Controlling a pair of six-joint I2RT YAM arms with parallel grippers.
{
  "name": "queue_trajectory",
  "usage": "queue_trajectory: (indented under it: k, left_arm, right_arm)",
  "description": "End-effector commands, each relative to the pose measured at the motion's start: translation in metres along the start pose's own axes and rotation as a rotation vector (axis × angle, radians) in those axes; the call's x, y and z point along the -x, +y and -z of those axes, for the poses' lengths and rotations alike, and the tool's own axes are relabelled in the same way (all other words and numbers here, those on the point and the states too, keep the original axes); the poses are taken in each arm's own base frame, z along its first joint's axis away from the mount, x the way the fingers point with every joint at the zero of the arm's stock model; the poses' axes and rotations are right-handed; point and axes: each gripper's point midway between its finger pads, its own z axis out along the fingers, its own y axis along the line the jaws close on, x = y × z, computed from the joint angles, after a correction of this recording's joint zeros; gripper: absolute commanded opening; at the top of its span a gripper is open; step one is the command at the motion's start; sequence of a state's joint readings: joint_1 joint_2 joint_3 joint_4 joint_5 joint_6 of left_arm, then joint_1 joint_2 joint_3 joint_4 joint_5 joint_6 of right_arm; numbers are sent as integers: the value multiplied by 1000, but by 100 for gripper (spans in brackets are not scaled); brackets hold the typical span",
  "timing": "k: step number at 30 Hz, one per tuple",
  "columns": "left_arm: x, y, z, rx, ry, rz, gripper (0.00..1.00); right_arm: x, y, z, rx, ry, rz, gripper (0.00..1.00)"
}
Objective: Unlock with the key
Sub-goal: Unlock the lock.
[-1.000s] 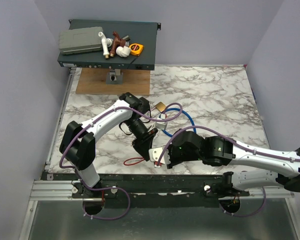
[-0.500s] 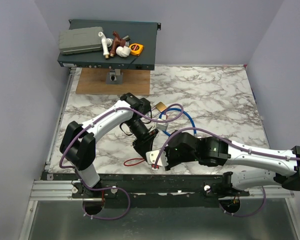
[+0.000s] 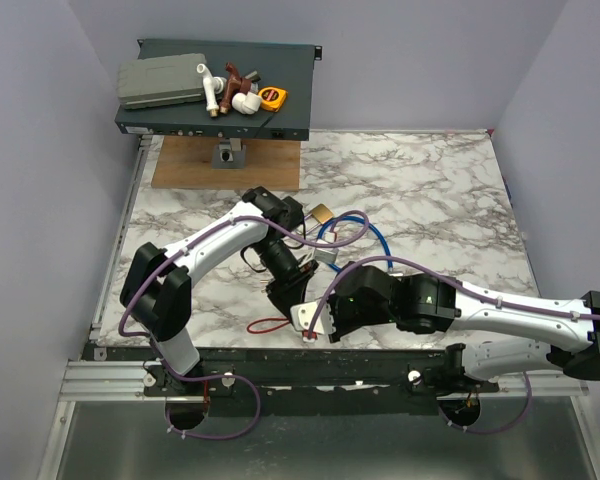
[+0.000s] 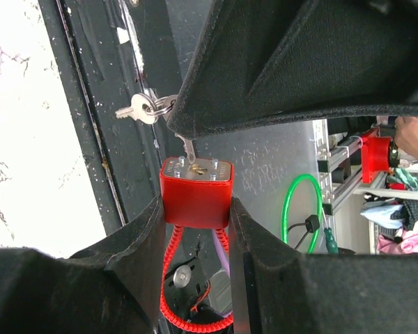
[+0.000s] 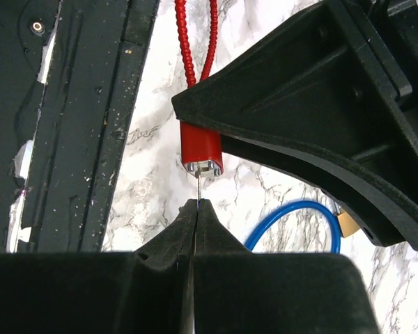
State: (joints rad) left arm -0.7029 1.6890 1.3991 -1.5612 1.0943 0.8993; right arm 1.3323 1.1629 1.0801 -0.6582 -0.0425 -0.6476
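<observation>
The left claw (image 4: 195, 217) grips the red lock (image 4: 196, 191) so it cannot wobble. The right claw (image 5: 196, 206) is clenched on the key (image 5: 197, 185). The key's tip touches the lock's top, lined up to go in.

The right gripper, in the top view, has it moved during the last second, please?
Yes. The right gripper has shifted a little toward the rail.

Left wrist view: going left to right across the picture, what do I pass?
Marble tabletop → black table-edge rail → spare key on its ring → red lock held in the left gripper → green cable loop → red clamp. The key to be inserted sits above the lock, so it is left out.
</observation>
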Motion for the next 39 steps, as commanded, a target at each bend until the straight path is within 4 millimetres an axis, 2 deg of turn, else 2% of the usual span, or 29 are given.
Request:
queue_trajectory:
  k: [1, 20, 39]
  left_arm:
    - [2, -14, 2, -15, 17, 26, 0]
    - [2, -14, -2, -20, 38, 25, 0]
    - [2, -12, -2, -20, 42, 39, 0]
  right_arm:
    - [15, -7, 8, -22, -34, 20, 1]
    - [22, -1, 8, -11, -45, 50, 1]
    - [29, 4, -3, -33, -25, 95, 1]
